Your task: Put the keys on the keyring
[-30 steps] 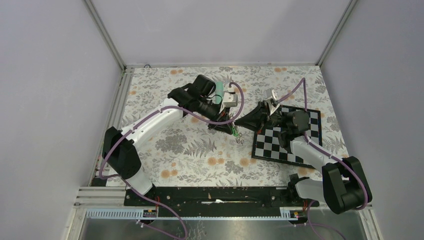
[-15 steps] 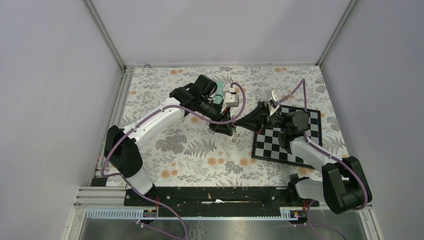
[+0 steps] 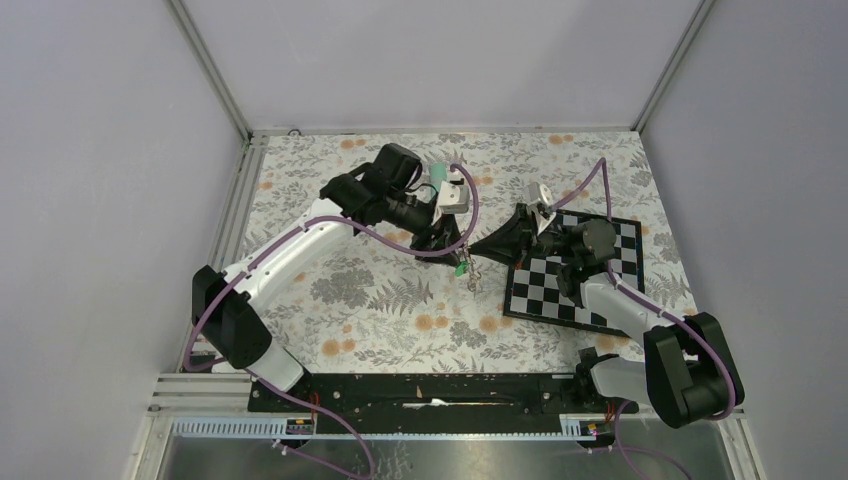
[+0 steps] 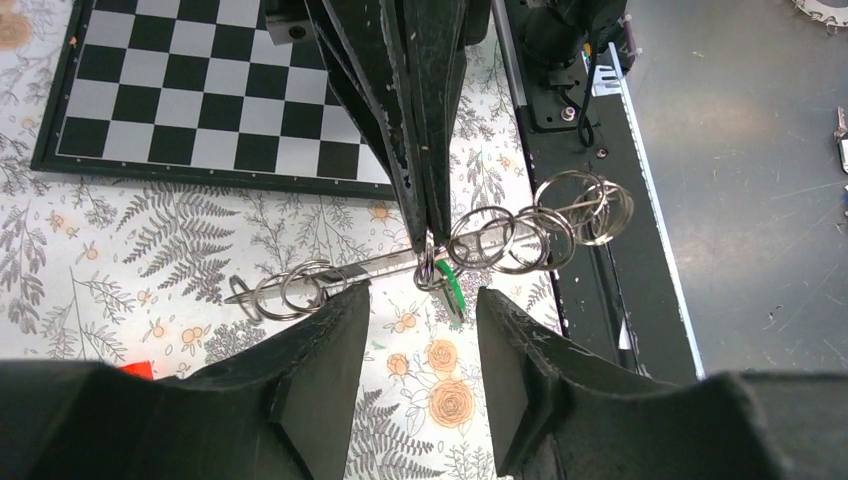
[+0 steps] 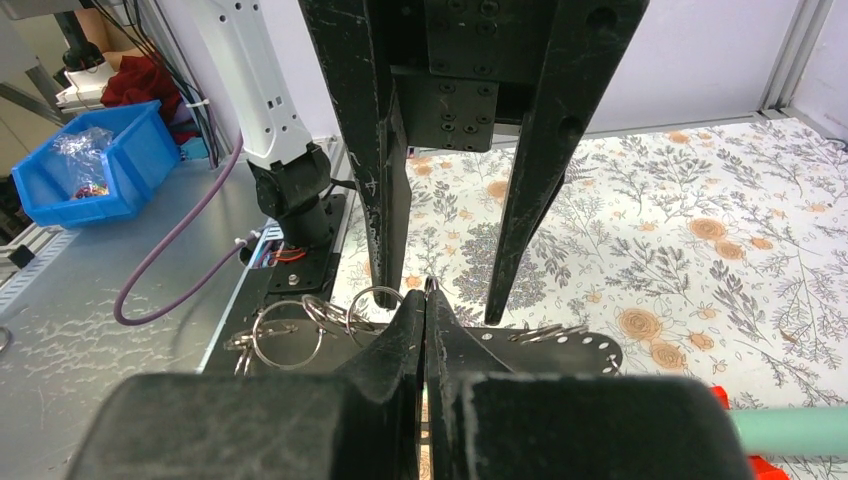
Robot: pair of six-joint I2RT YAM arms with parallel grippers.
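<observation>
The keyring (image 4: 500,240) was pinched by the right gripper (image 4: 427,236), green key (image 4: 452,288) hung just beyond the parted, empty left gripper (image 4: 422,296); regrasping for threading was judged next.

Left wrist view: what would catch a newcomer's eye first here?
The chain of metal rings strung across the middle, pinched by the right gripper with its jaws shut, a green-headed key hanging just below. At upper left, the black-and-white chessboard lies on the floral tablecloth. The left gripper sits at the bottom, jaws apart.
</observation>
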